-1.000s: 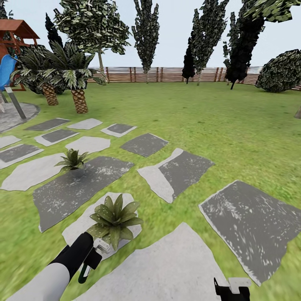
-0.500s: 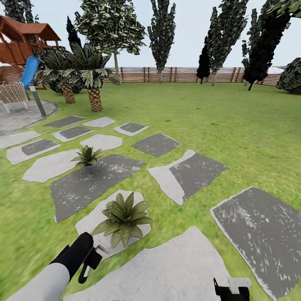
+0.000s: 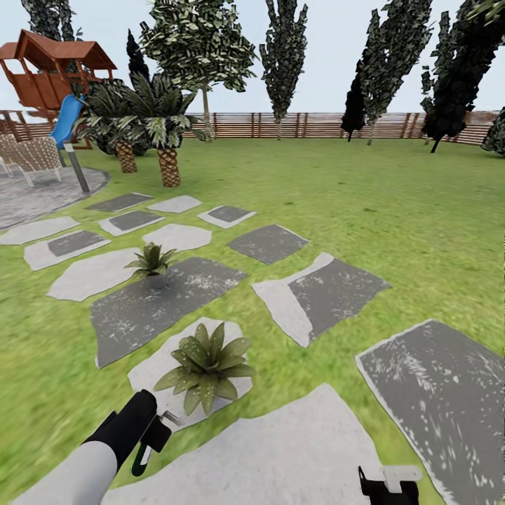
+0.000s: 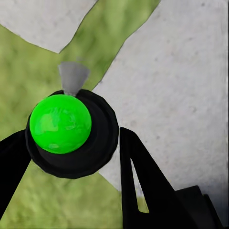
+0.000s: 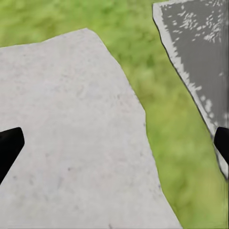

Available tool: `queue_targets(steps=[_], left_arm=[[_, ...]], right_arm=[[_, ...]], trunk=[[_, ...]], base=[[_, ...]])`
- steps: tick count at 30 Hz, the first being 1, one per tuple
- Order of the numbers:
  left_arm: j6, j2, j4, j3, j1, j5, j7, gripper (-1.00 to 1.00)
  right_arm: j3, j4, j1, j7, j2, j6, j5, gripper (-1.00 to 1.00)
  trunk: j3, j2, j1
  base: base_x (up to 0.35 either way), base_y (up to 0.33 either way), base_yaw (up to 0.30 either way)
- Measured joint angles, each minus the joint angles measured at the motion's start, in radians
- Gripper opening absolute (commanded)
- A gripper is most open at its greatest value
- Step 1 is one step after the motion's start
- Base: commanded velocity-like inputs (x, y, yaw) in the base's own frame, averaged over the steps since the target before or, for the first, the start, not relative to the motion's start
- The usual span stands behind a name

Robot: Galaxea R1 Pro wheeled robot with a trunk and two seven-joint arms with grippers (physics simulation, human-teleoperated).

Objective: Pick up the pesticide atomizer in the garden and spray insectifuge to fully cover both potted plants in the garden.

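My left gripper is shut on the pesticide atomizer, a dark bottle whose pale spray head points at the near potted plant. That plant sits on a pale stepping stone just beyond the nozzle. The far potted plant stands on a dark stone farther back and to the left. In the left wrist view the atomizer is a black round body with a bright green cap, held between the black fingers. My right gripper hangs open over a pale stone, holding nothing.
Grey stepping stones cross the green lawn. Palm trees, a grey bollard post and a playset with a blue slide stand at the back left. A slatted wooden fence closes off the far side.
The head view has swung left, so stones and plants sit further right in the picture and more of the playset shows. Both arms hold the same pose.
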Motion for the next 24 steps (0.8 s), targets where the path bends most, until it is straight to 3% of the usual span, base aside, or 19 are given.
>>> queue_targets(steps=[12,24], left_arm=[[0.0,0.0,-0.001,0.0,0.0,-0.001,0.0,-1.0],[0.002,0.001,-0.002,0.004,0.0,0.001,0.0,-1.0]], right_arm=[[0.0,0.0,0.0,0.0,0.0,0.0,0.0,1.0],[0.001,0.001,0.0,0.0,0.0,0.0,0.0,1.0]], trunk=[[0.0,0.0,0.0],[0.002,0.0,0.0]], base=[[0.082,-0.245,0.008],[0.001,-0.008,0.266]])
